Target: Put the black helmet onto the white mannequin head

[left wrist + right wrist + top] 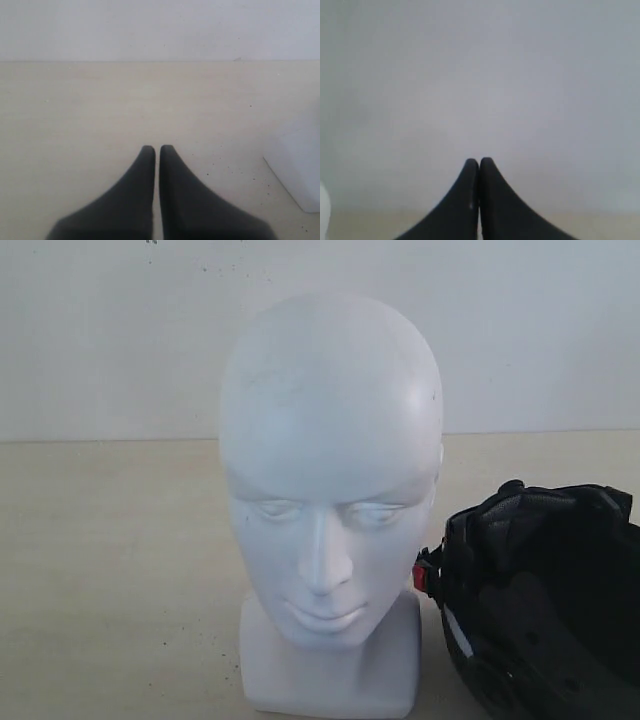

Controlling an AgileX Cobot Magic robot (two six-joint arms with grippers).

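Note:
The white mannequin head (330,490) stands upright on its blocky neck base in the middle of the exterior view, bare, facing the camera. Just to its right lies the black helmet (550,610), turned so its dark padded lining shows; a red strap buckle (420,576) sits close beside the head's cheek. Neither gripper shows in the exterior view. My left gripper (157,148) is shut and empty, low over the table, with a corner of the white neck base (296,170) off to one side. My right gripper (479,161) is shut on nothing and faces the blank wall.
A light beige table (110,570) carries the head and helmet and ends at a plain white wall (110,330) behind them. The helmet runs out of the exterior view at the right and bottom edges.

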